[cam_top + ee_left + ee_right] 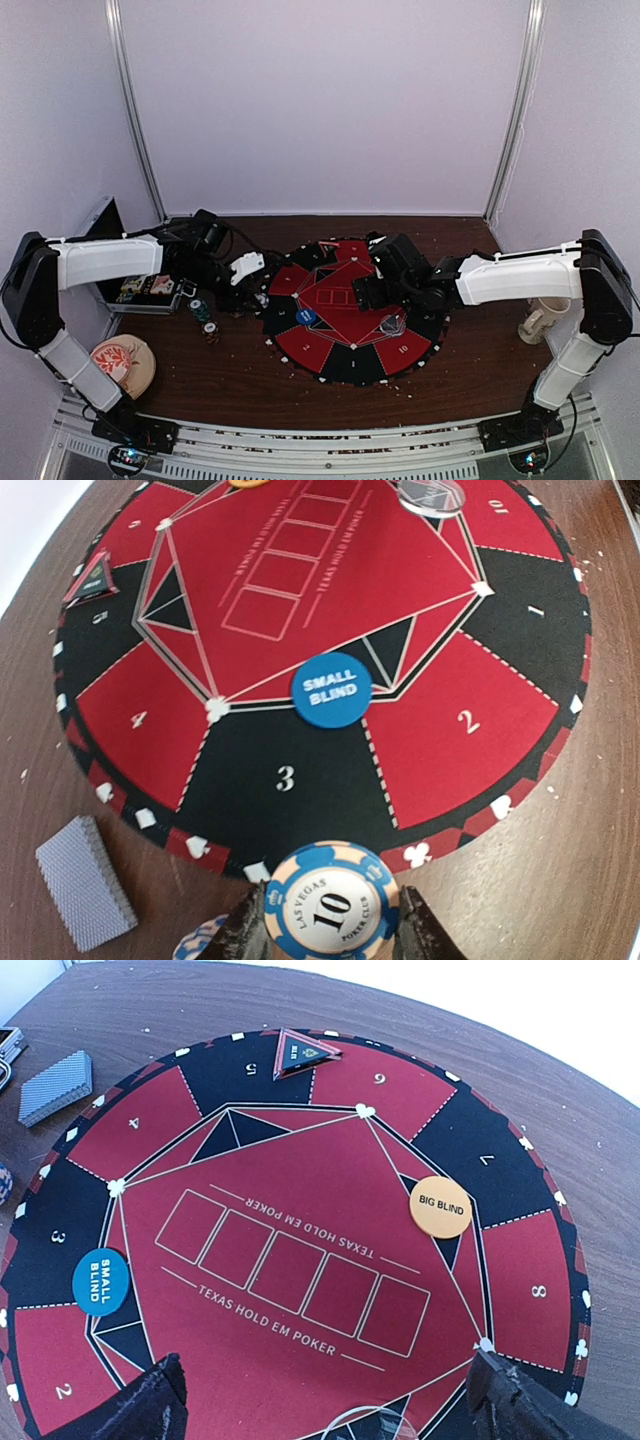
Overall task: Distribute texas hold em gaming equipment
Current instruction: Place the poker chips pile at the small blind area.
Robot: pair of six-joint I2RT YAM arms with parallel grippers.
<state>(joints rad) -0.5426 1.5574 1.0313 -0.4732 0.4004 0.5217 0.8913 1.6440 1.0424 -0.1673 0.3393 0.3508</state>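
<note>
On a dark wooden table (240, 370) between white walls (320, 100), one deck (85, 895) of grey-blue cards lies beside the round red-and-black mat (285, 800); the left gripper (330, 935) pinches one striped blue-and-cream chip (331, 895) at its rim; three discs lie on it: blue Small Blind (330, 689), orange Big Blind (440, 1207), a clear disc (432, 495); the right gripper (325, 1400) hangs above, spread wide.

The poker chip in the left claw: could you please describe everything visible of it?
The chip is round, with a blue rim broken by pale peach blocks and a white centre printed 10, LAS VEGAS and POKER CLUB. It looks like clay or plastic. The left claw is shut on its edges, with its face toward the wrist camera, at the rim of the mat by segment 3. Whether it touches the mat cannot be told.
</note>
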